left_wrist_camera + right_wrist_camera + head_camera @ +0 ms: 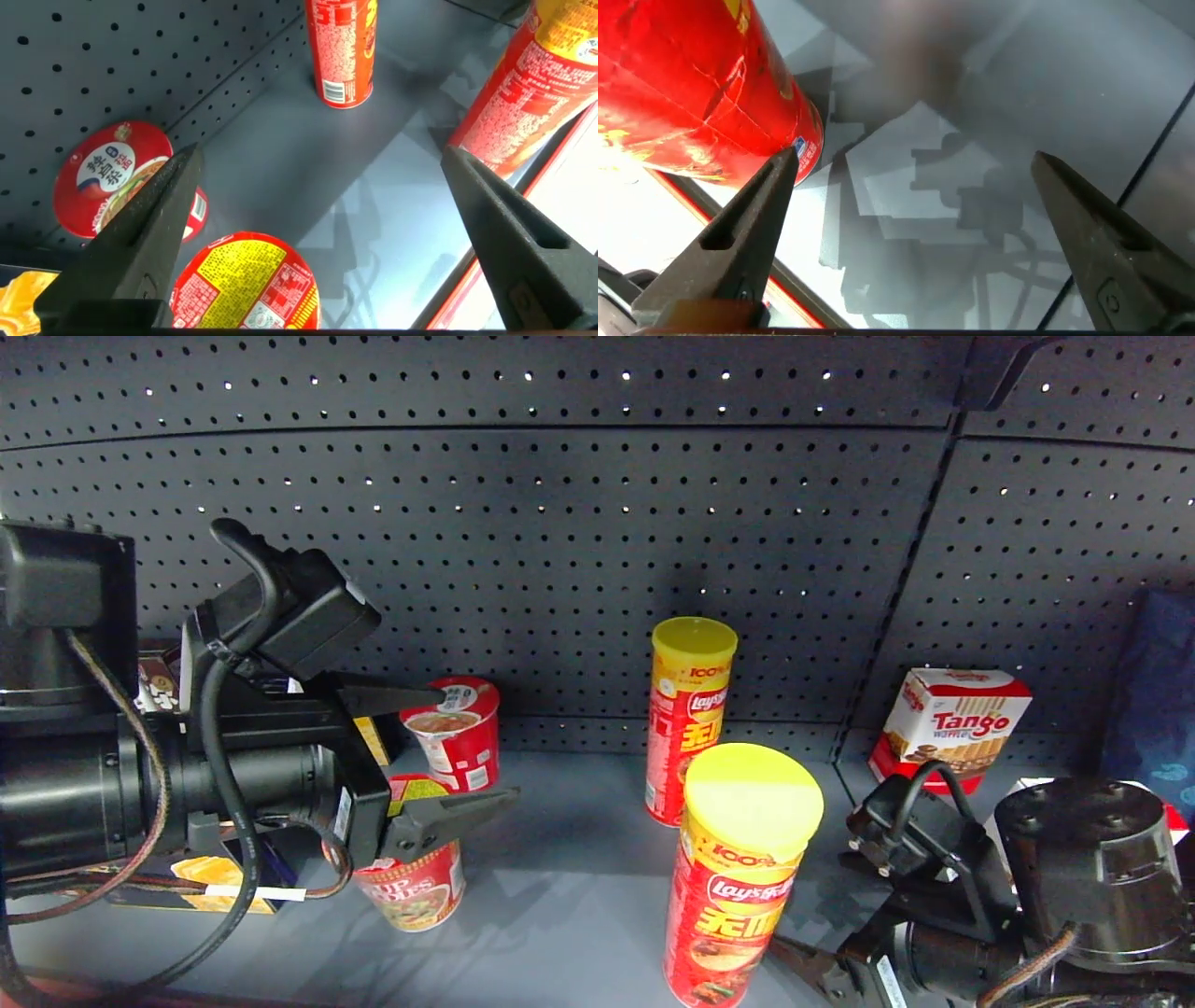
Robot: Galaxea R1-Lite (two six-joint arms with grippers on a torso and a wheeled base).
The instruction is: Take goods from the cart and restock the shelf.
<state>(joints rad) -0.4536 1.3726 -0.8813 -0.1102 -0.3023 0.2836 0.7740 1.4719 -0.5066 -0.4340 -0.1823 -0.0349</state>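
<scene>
Shelf (569, 868): left pincer (478, 744) wide open near noodle cup (415, 894).

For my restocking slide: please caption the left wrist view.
Open left gripper close to a yellow-lidded noodle cup, with a red-lidded cup, far chip can and near chip can on the shelf.

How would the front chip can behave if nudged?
The front chip can is tall, narrow and upright, so a high push would probably tip it. Being round, it would likely roll once down. It stands near the shelf edge, so it might fall off.
</scene>
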